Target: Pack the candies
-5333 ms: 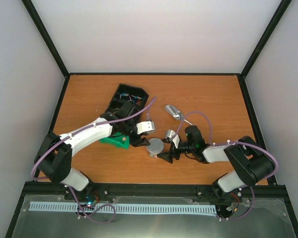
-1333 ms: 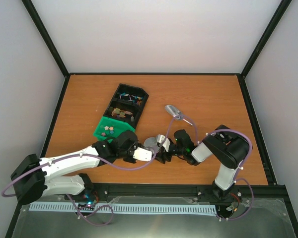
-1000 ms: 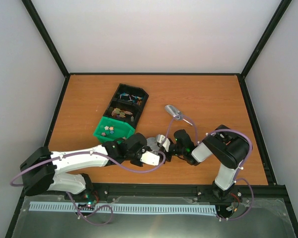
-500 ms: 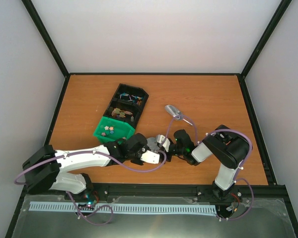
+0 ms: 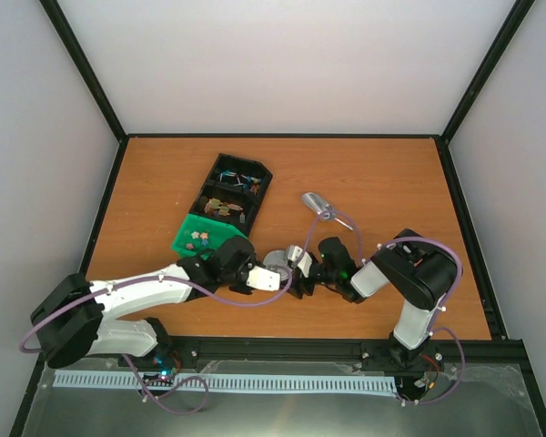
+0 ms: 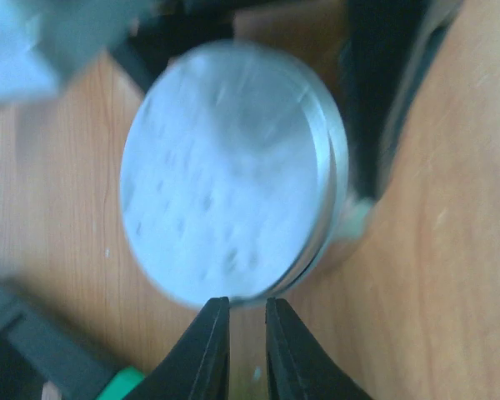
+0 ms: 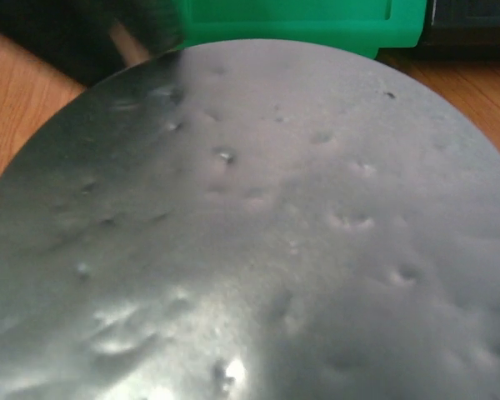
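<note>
Dented silver lid (image 7: 258,242), green tray (image 7: 300,21) behind

No readable text; views perhaps too blurred.

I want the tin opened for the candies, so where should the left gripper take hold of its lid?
Probably the thin rim of the lid, pinched at the free edge facing the left gripper, coming from that side. Its face is flat and broad, and the right gripper flanks the tin.

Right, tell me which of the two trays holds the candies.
Both: small mixed-colour candies lie in the green tray. The black tray behind it holds more candies, in other shapes and colours.
</note>
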Motion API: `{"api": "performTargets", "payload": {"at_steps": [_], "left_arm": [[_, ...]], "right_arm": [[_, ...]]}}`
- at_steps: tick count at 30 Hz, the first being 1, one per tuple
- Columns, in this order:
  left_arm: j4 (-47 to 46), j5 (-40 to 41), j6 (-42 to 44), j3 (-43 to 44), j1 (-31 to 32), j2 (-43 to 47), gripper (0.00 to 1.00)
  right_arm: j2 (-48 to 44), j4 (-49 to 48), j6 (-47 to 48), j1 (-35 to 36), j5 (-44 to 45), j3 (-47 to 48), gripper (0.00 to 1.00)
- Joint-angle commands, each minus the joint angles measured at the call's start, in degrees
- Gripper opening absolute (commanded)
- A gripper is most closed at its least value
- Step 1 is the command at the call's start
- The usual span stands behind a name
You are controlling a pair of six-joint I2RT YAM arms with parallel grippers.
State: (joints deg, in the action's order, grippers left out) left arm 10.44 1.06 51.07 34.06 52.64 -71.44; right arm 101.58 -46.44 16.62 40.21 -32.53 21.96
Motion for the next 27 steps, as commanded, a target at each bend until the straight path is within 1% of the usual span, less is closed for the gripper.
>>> {"api": "performTargets", "payload": {"at_steps": [1,6,7,9,10,13,16,20,27], "left_arm": [[4.3,4.14,2.22,-1.37,-3.66,0.0,0.16],[5.37,2.94,3.38,-1.48,-3.78,2.59,0.17],[6.24,1.53,3.5,-1.19,-3.8,4.05,0.18],[8.17,-2.4,2.88,-0.52,-3.31,7.77,0.23],[8.74,-3.11,2.15,-0.17,-2.31,9.37,0.26],[9.84,-2.19,-1.3,1.71,3.79,10.75,0.32],[9.79,-1.87,-6.16,5.1,7.2,7.68,0.34],[7.93,-0.99,-10.05,9.76,8.58,0.07,0.34],[5.78,-0.08,-10.07,11.58,9.84,-6.27,0.32]], "right_arm": [[0.37,0.55,0.67,0.66,-3.16,-0.42,0.43],[0.37,0.69,0.5,0.66,-2.42,-0.3,0.42],[0.37,0.77,0.41,0.66,-2.2,-0.25,0.42],[0.44,0.98,0.36,0.66,-1.81,-0.1,0.42],[0.46,1.04,0.33,0.62,-1.78,-0.05,0.42],[0.59,1.17,0.34,0.66,-1.63,0.05,0.42],[0.81,1.23,0.22,0.66,-1.58,0.19,0.42],[0.9,1.45,0.23,0.66,-1.54,0.31,0.42],[0.99,2.03,-0.02,0.66,-1.13,0.62,0.42]]}}
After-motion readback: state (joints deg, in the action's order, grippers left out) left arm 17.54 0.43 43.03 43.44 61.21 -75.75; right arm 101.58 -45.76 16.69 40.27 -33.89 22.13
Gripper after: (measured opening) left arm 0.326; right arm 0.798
